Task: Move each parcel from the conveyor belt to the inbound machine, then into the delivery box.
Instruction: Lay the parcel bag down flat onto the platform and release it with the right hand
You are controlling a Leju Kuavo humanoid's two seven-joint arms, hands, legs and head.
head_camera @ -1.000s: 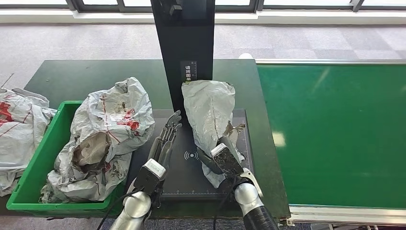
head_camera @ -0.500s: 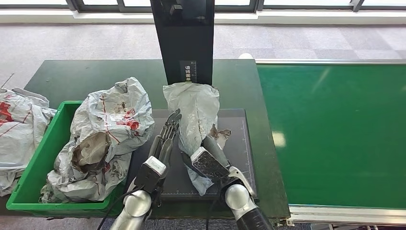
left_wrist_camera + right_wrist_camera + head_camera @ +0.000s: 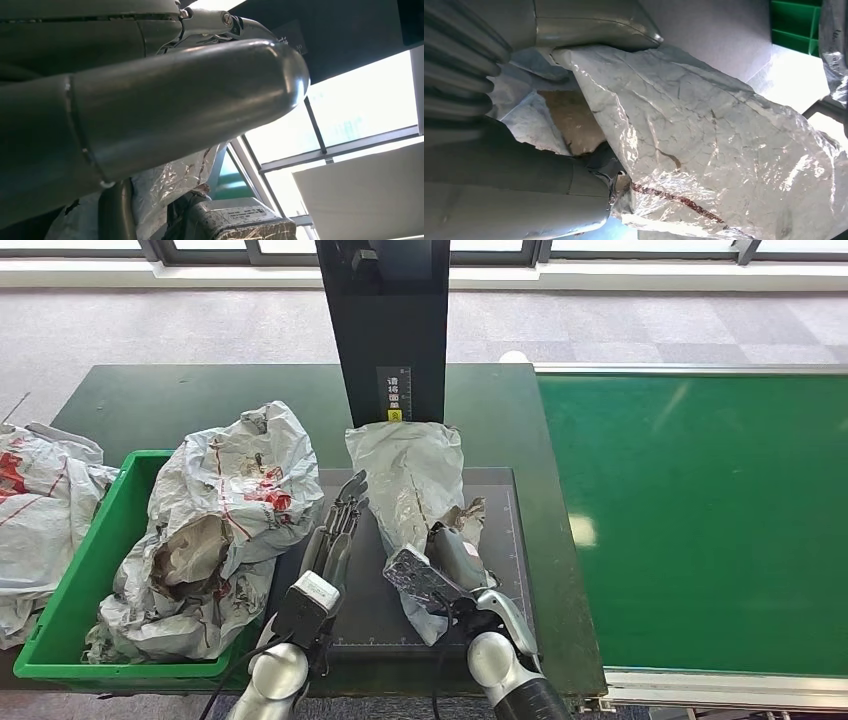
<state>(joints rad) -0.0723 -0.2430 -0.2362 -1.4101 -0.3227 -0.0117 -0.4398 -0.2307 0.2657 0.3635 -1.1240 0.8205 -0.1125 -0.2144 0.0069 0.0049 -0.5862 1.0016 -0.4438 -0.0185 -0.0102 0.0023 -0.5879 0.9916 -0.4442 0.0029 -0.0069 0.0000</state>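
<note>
A crumpled grey parcel (image 3: 410, 480) lies on the dark pad of the inbound machine (image 3: 505, 530), below its black post (image 3: 385, 320). My right hand (image 3: 440, 565) grips the parcel's near end; the right wrist view has the silvery wrap (image 3: 704, 145) pinched between thumb and fingers. My left hand (image 3: 335, 535) is held on edge above the pad with fingers stretched out, just left of the parcel and holding nothing. The green delivery box (image 3: 75, 580) at the left carries a large grey parcel with red print (image 3: 225, 520). The green conveyor belt (image 3: 700, 520) is on the right.
Another grey and red parcel (image 3: 35, 510) lies outside the box at the far left. The dark table (image 3: 150, 405) runs behind the box, with grey floor beyond. The belt's metal edge (image 3: 720, 685) is at the near right.
My right hand has pulled the parcel leftward across the pad, then turned it slightly so its far end sits under the post. The left hand barely moved.
</note>
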